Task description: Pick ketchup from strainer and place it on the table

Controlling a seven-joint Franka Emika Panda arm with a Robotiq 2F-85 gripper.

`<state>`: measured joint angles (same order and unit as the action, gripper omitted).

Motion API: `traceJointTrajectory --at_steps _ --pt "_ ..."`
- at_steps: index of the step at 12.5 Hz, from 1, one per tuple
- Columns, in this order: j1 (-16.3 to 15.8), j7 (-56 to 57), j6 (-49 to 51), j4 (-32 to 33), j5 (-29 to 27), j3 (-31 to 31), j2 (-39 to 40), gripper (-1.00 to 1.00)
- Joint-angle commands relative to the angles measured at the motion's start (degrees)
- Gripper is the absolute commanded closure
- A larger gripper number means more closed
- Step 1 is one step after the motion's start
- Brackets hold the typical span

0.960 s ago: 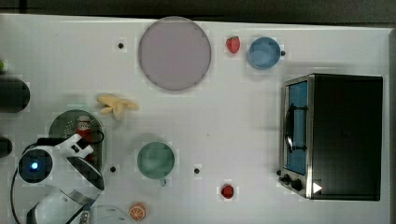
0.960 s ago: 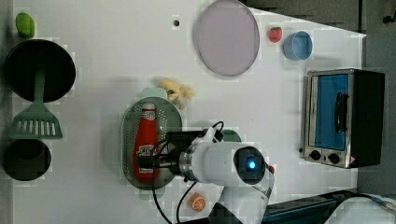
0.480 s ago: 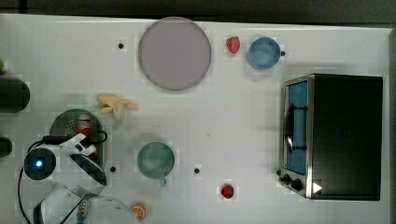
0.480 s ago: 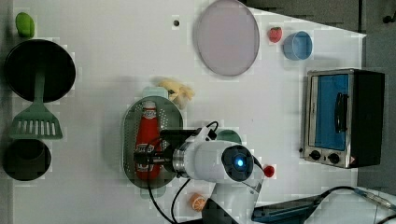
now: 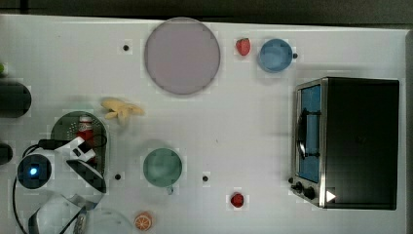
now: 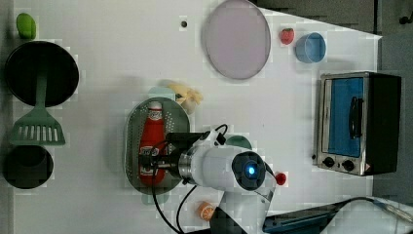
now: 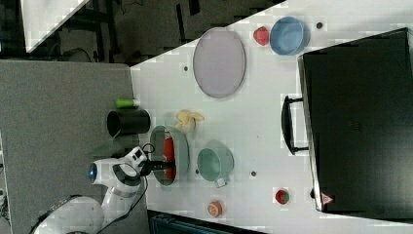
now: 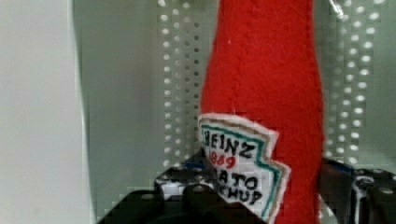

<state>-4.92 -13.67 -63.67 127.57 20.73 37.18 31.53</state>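
The gripper point(image 8: 261, 196) sat low inside the strainer point(image 8: 140, 93), one dark finger point(image 8: 182, 186) on each side of the ketchup point(image 8: 266, 79) at its label. The fingers had already pressed against the bottle. They were partly spread, about as wide as the bottle's body. The ketchup looked like red felt with a stitched white label.

In the left view, the ketchup point(image 6: 150, 141) lay flat along the length of the strainer point(image 6: 132, 141), its white cap pointing toward the banana peel point(image 6: 186, 95) just beyond the strainer's far end. The gripper point(image 6: 158, 158) reached in from the white arm and covered the bottle's lower part.

In the top view, the arm hid most of the bottle, leaving its cap end point(image 5: 85, 127) showing in the strainer point(image 5: 63, 127). In the right view, the strainer point(image 7: 181, 146) was seen from the side with the ketchup point(image 7: 168, 148) as a red strip inside.

Beside the strainer stood a green cup point(image 5: 162, 167) on the table point(image 5: 234, 122). Farther from the strainer were a grey plate point(image 5: 181, 55), a blue bowl point(image 5: 275, 55), a strawberry point(image 5: 242, 46) and a toaster oven point(image 5: 346, 141).
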Motion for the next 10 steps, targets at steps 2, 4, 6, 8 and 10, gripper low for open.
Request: traceJointTrajectory --at_steps 2,4,6,8,10 --pt "1.79 -2.34 7.26 0.24 -6.10 3.95 -11.78 -0.22" --pt "3.24 -1.77 14.13 -0.98 -13.69 5.42 -16.79 -0.22" --pt "4.38 3.50 20.54 -3.18 -20.13 5.44 -20.97 -0.22" --pt "5.94 10.54 26.66 -5.86 -23.21 4.53 -24.11 -0.22" --pt "7.73 15.84 32.21 -8.89 -24.05 2.73 -26.26 -0.22"
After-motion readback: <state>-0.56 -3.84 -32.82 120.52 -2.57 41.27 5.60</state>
